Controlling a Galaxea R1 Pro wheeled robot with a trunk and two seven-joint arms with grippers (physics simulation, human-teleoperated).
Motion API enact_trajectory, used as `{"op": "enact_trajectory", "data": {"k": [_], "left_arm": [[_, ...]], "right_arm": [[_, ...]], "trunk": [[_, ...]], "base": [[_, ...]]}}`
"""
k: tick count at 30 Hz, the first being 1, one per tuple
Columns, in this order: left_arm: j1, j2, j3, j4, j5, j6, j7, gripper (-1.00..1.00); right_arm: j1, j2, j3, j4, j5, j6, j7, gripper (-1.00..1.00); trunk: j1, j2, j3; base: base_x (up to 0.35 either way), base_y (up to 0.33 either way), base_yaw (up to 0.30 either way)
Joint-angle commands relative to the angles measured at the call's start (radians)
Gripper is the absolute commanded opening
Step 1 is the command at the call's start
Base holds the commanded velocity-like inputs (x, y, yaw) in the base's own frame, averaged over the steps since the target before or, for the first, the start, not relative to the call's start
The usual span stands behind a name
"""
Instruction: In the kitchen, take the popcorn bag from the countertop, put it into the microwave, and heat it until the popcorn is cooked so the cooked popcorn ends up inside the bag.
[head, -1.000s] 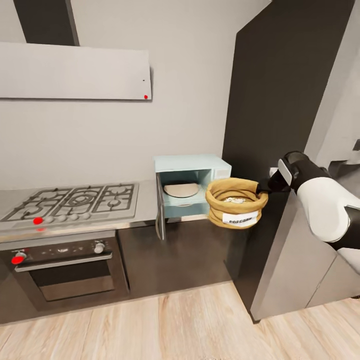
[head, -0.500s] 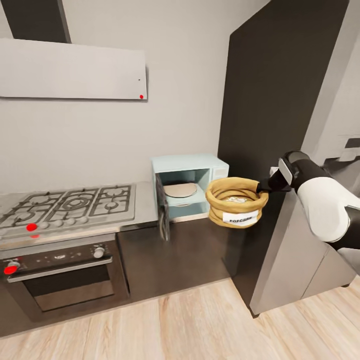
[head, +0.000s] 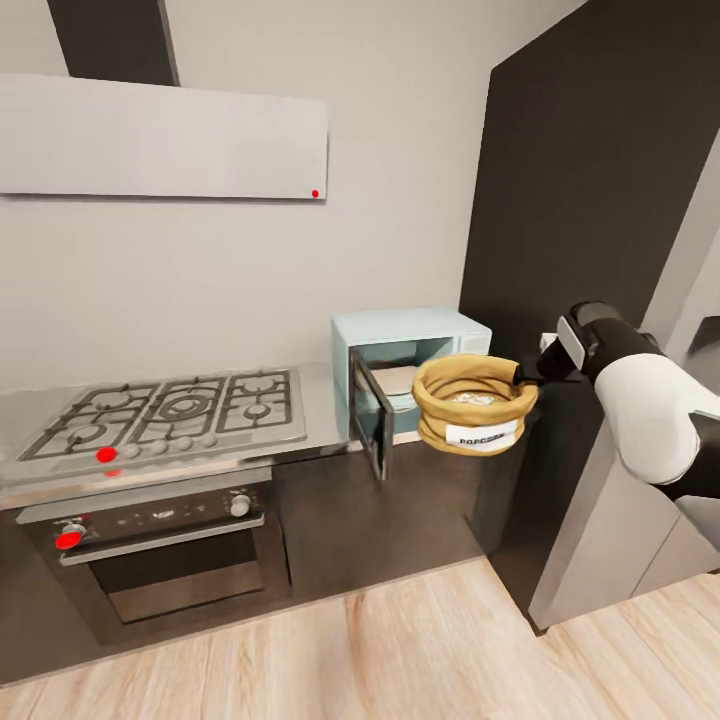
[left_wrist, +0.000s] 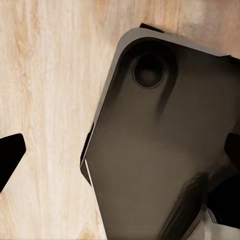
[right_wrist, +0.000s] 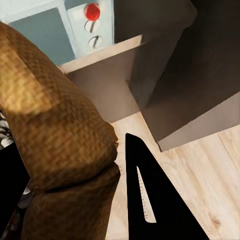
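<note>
One bag: the popcorn bag (head: 475, 402) hangs in the air from the right gripper (head: 520, 377), which pinches its rolled rim.
Handling: probably light and soft; the cloth may crumple, so hold the thick rim.
Microwave (head: 412, 372): just beyond the bag, door open.
Left gripper: spread over the floor.

Right arm (head: 650, 410): glossy white rounded shell, black joint bands, grey-white wrist collar. Right gripper (head: 522, 377): slim black fingers. Base (left_wrist: 165, 150): dark grey rounded plate.
</note>
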Motion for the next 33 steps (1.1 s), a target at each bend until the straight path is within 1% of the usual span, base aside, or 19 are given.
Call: {"op": "enact_trajectory", "data": {"k": [1,7,9,17,18,22,26,28,33], "left_arm": [[0.000,0.000,0.001,0.000,0.002,-0.003,0.002,1.00],[0.000,0.000,0.001,0.000,0.002,-0.003,0.002,1.00],[0.000,0.000,0.001,0.000,0.002,-0.003,0.002,1.00],[0.000,0.000,0.001,0.000,0.002,-0.003,0.002,1.00],[0.000,0.000,0.001,-0.001,0.002,-0.003,0.002,1.00],[0.000,0.000,0.001,-0.001,0.002,-0.003,0.002,1.00],[0.000,0.000,0.001,-0.001,0.002,-0.003,0.002,1.00],[0.000,0.000,0.001,-0.001,0.002,-0.003,0.002,1.00],[0.000,0.000,0.001,-0.001,0.002,-0.003,0.002,1.00]], "right_arm": [[-0.001,0.000,-0.005,-0.001,0.011,0.003,0.008,-1.00],[0.000,0.001,-0.005,-0.001,0.010,0.003,0.007,-1.00],[-0.001,0.001,-0.005,-0.002,0.011,0.003,0.006,-1.00],[-0.001,0.000,-0.005,-0.002,0.011,0.003,0.006,-1.00],[-0.002,-0.006,-0.006,0.004,0.015,0.003,0.000,-1.00],[-0.002,-0.006,-0.003,0.018,0.018,-0.003,-0.003,-1.00],[-0.003,-0.019,-0.001,0.018,0.050,0.003,-0.003,-1.00],[-0.003,-0.023,-0.001,0.018,0.050,0.003,-0.002,-1.00],[-0.003,-0.023,-0.002,0.007,0.054,0.003,-0.002,-1.00]], "trunk": [[0.000,-0.001,-0.001],[0.000,-0.001,-0.001],[0.000,-0.001,-0.001],[0.000,-0.001,-0.001],[0.000,-0.001,-0.001],[0.000,-0.001,-0.001],[0.000,-0.001,-0.001],[0.000,-0.001,-0.001],[0.000,-0.001,-0.001]], "base": [[0.000,0.322,0.000],[0.000,0.316,0.000],[0.000,0.136,0.000],[0.000,0.010,0.000],[0.000,0.000,0.000],[0.000,0.000,0.000],[0.000,0.000,0.000],[0.000,0.000,0.000],[0.000,0.000,0.000]]}}
